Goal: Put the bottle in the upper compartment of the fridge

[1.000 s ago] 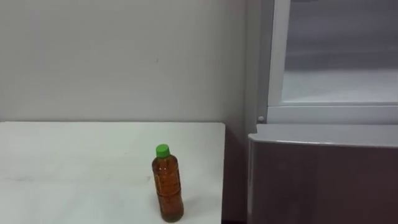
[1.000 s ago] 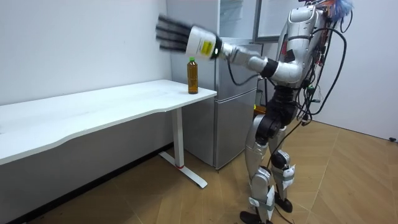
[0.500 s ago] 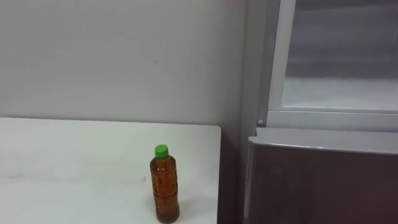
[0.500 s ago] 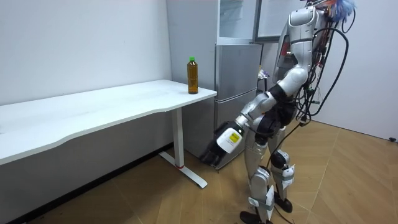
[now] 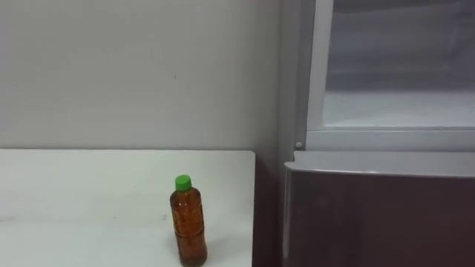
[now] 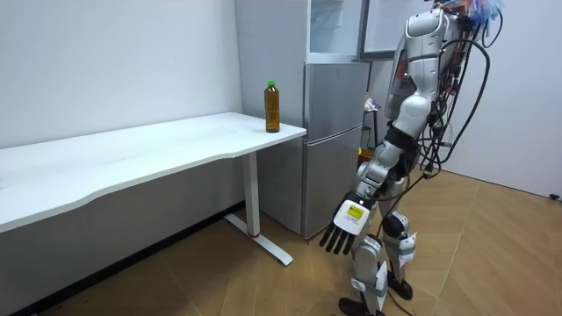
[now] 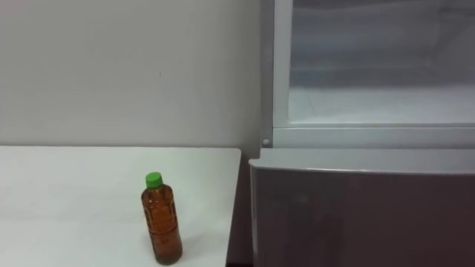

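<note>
Bottle (image 5: 188, 226): upright, green cap on, filled with brown liquid nearly to the neck. It stands on the white worktop (image 5: 89, 193), at the corner nearest the fridge (image 6: 334, 140) and just short of the worktop edge that faces the fridge. A narrow dark gap separates that edge from the fridge's side.

Upper fridge compartment (image 5: 401, 81): open, showing a pale inner floor behind a white frame. Its door (image 6: 379, 26) is swung outward, away from the worktop. The grey lower door (image 5: 378, 215) below it is closed.

Left hand (image 6: 349, 221): hanging at knee height in front of the fridge, fingers straight and spread, holding nothing, well apart from the bottle.

The robot stands upright on the wooden floor (image 6: 263, 290) before the fridge. The worktop stretches bare away from the fridge along the wall (image 5: 133, 74).
</note>
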